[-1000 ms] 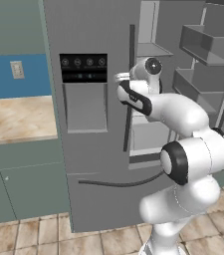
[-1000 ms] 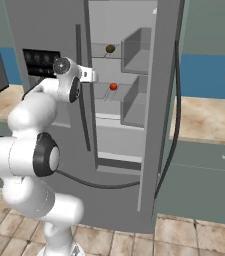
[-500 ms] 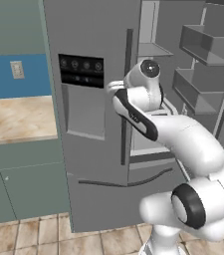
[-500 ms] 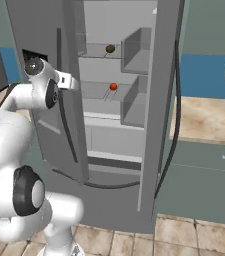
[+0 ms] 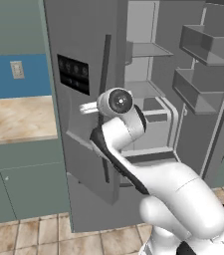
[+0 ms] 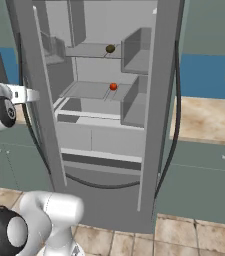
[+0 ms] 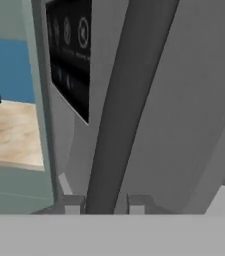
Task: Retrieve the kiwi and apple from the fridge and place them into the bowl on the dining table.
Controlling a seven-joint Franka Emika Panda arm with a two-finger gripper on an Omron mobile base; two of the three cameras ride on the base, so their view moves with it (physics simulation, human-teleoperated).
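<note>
Swinging wider than a moment ago, the fridge [image 6: 154, 100] left door is following the gripper [image 7: 104, 204], pinching its dark handle [image 7: 119, 100] to clear access. Kiwi [image 6: 110, 49] is sitting on the upper shelf's front edge, apple [image 6: 113, 86] on the shelf below.

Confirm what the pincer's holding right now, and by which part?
The pincer is shut on the fridge's left door handle, the dark vertical bar, gripping it around mid-height below the dispenser panel.
</note>
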